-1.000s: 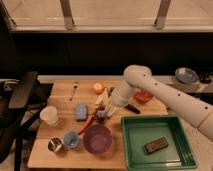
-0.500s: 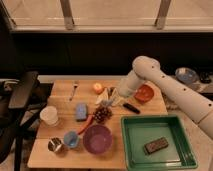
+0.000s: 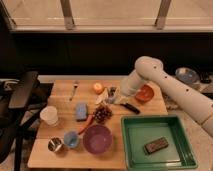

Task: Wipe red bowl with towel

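A wooden table (image 3: pixel 60 102) crowded with kitchen items is seen from above and in front, with a white robot arm reaching in from the right. The gripper (image 3: pixel 111 96) is held well above the middle of the table's far half. Its jaws are pressed together. A pale, crumpled towel (image 3: pixel 102 98) shows at the jaw tips on the viewer's left side, though whether it is pinched there cannot be made out clearly.

The red bowl (image 3: pixel 147 95) is set to the viewer's right of the jaws, near but apart, and is partly hidden behind the forearm. The cloth is not yet in the bowl, so the wiping is judged not to have begun. Whether the towel is being carried to the bowl cannot be made out either.

Just beyond the jaws, an orange fruit (image 3: pixel 98 88) is seen, with a fork (image 3: pixel 74 90) farther to the left. Just in front of the jaws lies a bunch of dark grapes (image 3: pixel 102 113), and a black tool (image 3: pixel 131 107) lies between the jaws and the green tray (image 3: pixel 127 147). A blue sponge (image 3: pixel 81 111) is placed to the front left of the jaws. Well in front of them stands a large purple bowl (image 3: pixel 97 139), beside a small blue-grey bowl (image 3: pixel 71 139).

Because the bowl is light and shallow, it could be pushed along the table if the wad is pressed from the side and not from above.
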Controlling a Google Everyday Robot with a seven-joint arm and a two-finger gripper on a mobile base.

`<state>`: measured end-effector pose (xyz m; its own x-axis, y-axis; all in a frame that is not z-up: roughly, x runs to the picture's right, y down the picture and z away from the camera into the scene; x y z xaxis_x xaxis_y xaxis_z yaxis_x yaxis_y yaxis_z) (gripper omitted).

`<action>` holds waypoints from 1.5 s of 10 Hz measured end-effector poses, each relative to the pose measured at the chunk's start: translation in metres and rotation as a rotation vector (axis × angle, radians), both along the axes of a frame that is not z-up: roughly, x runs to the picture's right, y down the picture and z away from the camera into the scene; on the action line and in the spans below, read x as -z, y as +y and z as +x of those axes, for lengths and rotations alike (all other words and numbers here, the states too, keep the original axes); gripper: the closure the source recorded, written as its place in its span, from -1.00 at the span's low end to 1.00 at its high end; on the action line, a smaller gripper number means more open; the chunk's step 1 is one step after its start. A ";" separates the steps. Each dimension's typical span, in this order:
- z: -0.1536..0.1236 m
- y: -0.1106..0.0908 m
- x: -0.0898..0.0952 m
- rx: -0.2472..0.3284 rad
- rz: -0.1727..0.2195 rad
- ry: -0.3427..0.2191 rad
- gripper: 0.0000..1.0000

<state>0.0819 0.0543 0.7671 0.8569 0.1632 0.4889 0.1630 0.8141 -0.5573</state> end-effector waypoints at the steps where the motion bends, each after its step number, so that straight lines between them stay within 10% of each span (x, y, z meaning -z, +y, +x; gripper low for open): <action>1: 0.014 -0.008 -0.006 -0.010 0.009 0.042 1.00; 7: 0.162 -0.055 -0.048 -0.114 0.031 0.324 1.00; 15: 0.196 -0.058 -0.062 -0.119 0.061 0.358 1.00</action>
